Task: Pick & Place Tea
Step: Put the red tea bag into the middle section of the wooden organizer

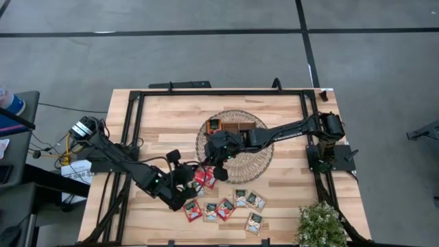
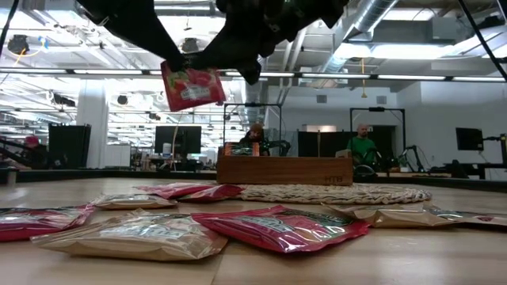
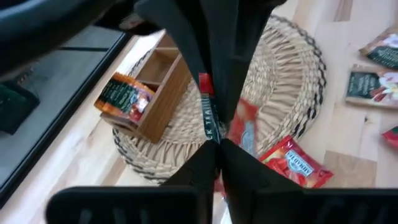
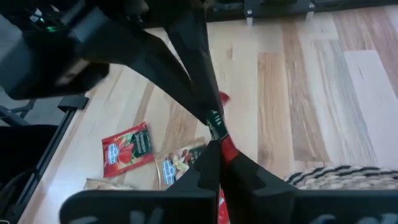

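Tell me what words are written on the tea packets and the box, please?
Little can be read.
Red tea sachet pinched between the left gripper and right gripper: white label, blurred except for '…K TEA'.
Sachets on the table: print too small.
Sachet in the wooden tray: blurred.

The high camera looks straight down on the table, the low one level across it, both wrist cameras close above (all sharing the wicker mat).
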Tool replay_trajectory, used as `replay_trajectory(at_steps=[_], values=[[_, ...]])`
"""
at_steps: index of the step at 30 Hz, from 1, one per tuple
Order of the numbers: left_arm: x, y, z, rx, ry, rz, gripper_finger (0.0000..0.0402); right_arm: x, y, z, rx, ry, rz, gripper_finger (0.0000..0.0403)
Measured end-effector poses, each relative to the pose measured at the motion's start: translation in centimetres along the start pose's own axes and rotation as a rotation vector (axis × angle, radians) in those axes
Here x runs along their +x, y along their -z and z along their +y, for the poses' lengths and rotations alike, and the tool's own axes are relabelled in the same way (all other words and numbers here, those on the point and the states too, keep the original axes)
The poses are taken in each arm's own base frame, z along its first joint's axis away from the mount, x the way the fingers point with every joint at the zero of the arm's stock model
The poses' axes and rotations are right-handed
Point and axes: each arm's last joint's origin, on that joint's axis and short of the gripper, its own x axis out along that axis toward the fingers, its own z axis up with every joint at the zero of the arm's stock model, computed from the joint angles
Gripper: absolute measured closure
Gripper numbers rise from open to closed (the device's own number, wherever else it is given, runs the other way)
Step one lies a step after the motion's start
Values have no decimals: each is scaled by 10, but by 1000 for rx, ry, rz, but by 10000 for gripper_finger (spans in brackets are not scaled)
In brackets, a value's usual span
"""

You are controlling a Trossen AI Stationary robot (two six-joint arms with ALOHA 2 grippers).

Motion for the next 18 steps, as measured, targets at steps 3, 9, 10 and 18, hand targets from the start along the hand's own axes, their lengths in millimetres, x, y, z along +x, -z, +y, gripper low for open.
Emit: replay_trajectory(at_steps=[3,9,10,18], values=[[0,-2,-2,2,18,-13,351,0,1,0,3,2,9,403],[-11,-1,-9,25,50,-36,268,-1,4,-1,10,41,46,403],[-14,-2,-10,31,64,-36,256,-3,5,-1,12,59,62,403],[-33,-11,-15,33,158,-24,223,-35,-7,4,-15,143,49,403]])
